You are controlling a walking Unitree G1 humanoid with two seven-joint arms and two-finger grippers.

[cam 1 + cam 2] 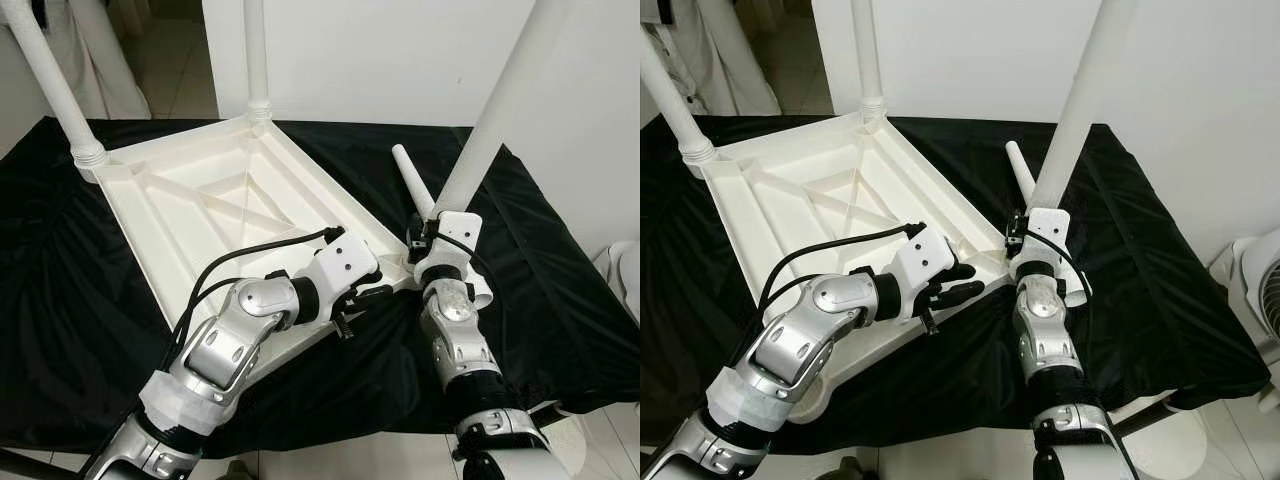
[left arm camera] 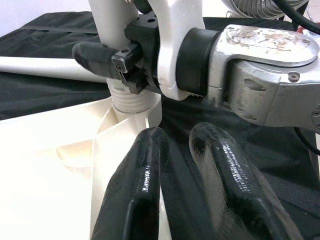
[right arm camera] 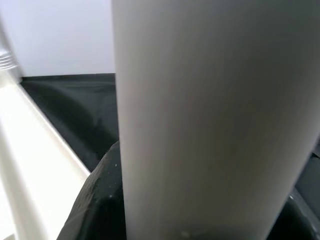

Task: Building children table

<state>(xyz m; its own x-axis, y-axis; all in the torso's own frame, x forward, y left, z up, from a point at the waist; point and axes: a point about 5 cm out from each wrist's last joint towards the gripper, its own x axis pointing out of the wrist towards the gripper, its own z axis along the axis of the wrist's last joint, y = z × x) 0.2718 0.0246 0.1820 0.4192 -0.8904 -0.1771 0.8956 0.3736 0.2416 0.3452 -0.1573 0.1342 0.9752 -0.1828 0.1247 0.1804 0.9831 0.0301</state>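
The white plastic tabletop (image 1: 200, 200) lies upside down on the black cloth. Two white legs (image 1: 50, 80) (image 1: 256, 60) stand in its far corners. A third leg (image 1: 490, 130) stands tilted at the near right corner, its ribbed base (image 2: 130, 100) in the socket. My right gripper (image 1: 430, 228) is shut on this leg just above the base; its finger (image 2: 95, 52) wraps the leg (image 3: 200, 110). My left gripper (image 1: 958, 285) hovers at the tabletop's near edge beside that corner, its fingers (image 2: 150, 165) slightly open with nothing between them. A fourth leg (image 1: 412, 180) lies loose on the cloth behind.
The black cloth (image 1: 560, 270) covers a work table whose near edge runs just before my arms. A white wall (image 1: 400, 50) stands behind. A white fan (image 1: 1255, 290) stands on the floor at the right. Bare cloth lies right of the held leg.
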